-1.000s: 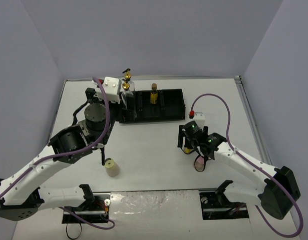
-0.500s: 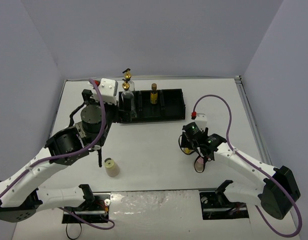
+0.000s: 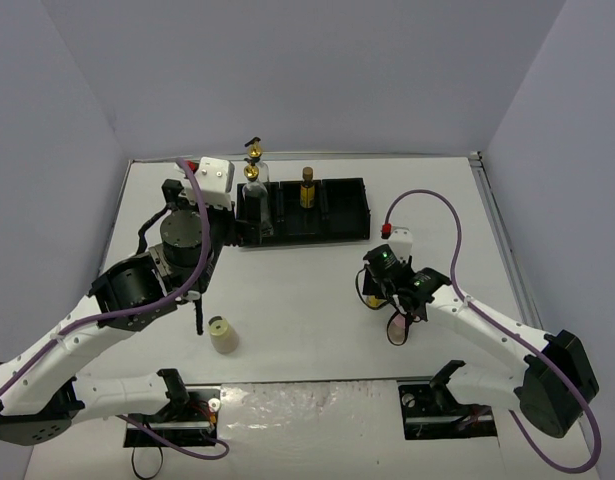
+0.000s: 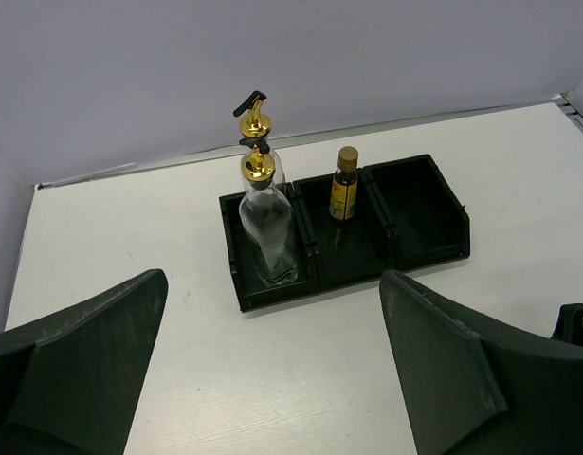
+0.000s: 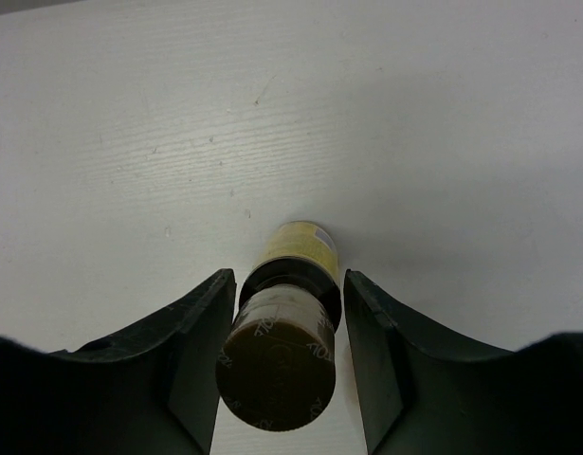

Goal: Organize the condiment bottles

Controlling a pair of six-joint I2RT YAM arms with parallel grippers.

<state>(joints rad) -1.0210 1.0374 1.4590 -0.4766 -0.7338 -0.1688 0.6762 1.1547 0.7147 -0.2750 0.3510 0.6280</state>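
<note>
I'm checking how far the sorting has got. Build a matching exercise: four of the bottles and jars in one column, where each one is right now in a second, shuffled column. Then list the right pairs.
Things:
1. tall glass bottles
2. far amber bottle
3. beige jar
4. near amber bottle

Places:
A. within the right gripper
B. left compartment of the black tray
C. standing alone on the table, outside the tray
D. middle compartment of the tray

Pairs: 1-B, 2-D, 3-C, 4-A
</note>
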